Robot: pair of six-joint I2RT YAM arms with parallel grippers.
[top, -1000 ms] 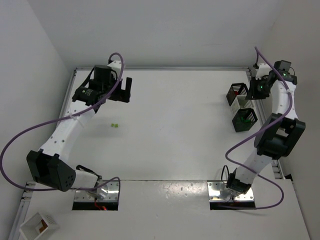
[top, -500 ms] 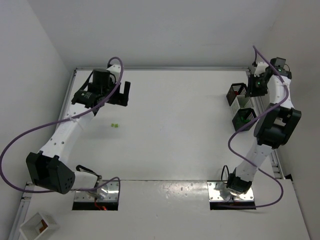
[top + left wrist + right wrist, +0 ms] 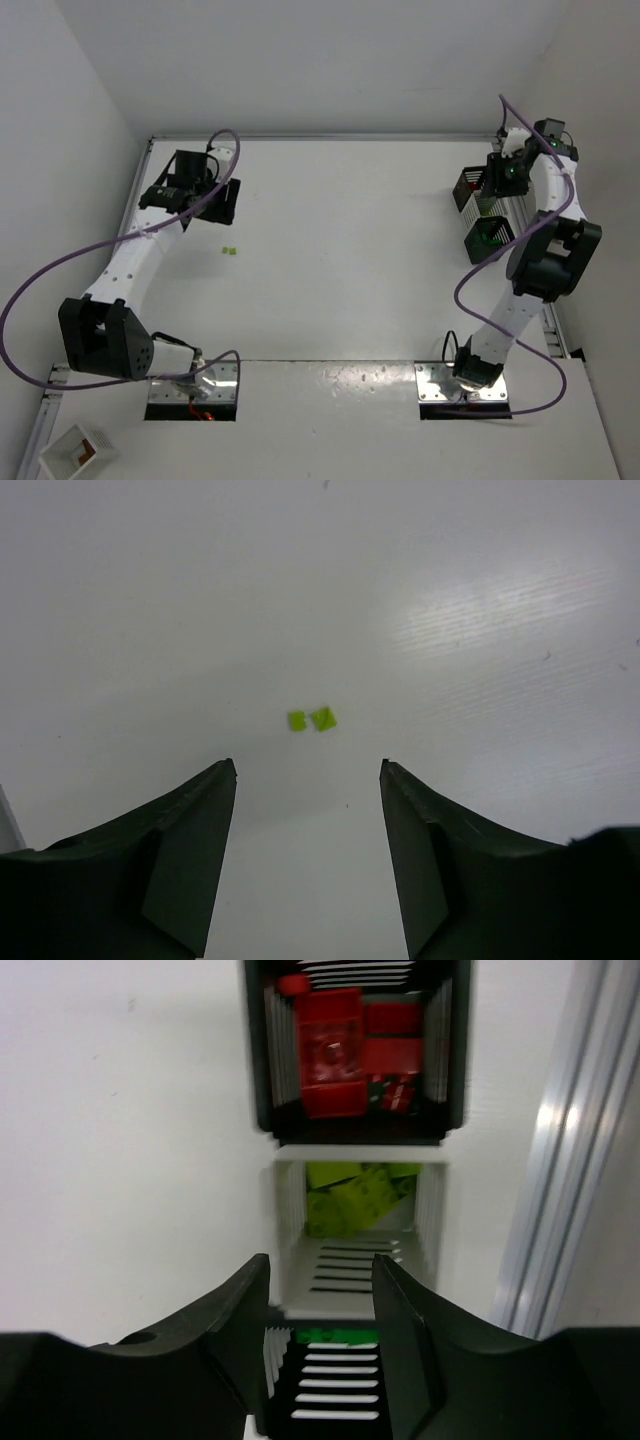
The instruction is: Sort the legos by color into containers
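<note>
Left gripper [image 3: 308, 770]: hangs just short of the two lime legos [image 3: 311, 719], jaws apart and empty, but closer together than a second ago. Right gripper [image 3: 320, 1265]: far from those legos, over the containers [image 3: 258, 1060], opens wider, holds nothing. Looks like one drop done, lime pair next.

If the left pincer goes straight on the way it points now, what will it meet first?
The left pincer would probably meet the two lime bricks on the table; nothing else shows before them.
</note>
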